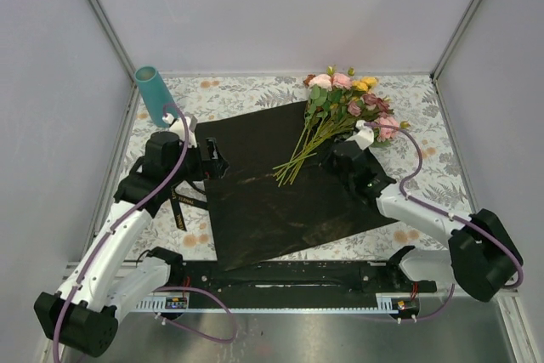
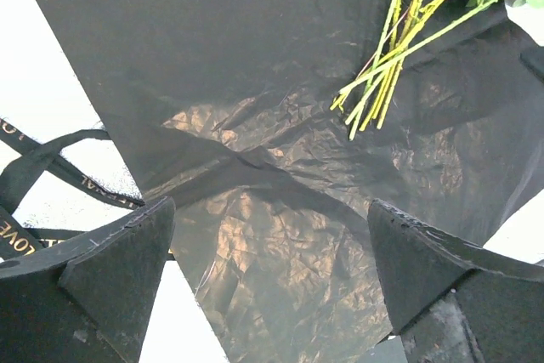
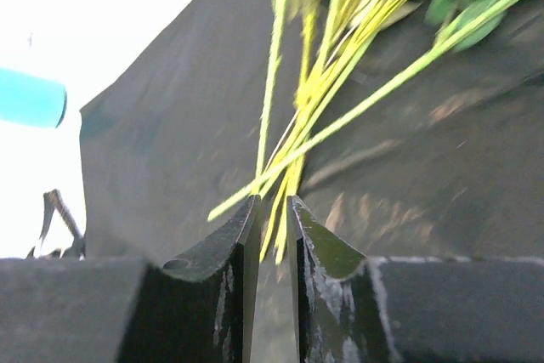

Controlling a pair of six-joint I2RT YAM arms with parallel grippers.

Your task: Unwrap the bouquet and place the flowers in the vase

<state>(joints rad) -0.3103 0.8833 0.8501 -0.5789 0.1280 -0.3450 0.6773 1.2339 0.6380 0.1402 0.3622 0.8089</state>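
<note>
Right gripper [image 3: 272,203] at the flowers [image 3: 316,82]

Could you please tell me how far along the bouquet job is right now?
Done: the black paper lies spread flat, and the ribbon is off, beside its left edge. In hand: the right fingers stand narrowly apart at the stem ends of the flowers; a grip is unclear. The left fingers hang wide open over the paper. Left: the vase holds no flowers.
</note>
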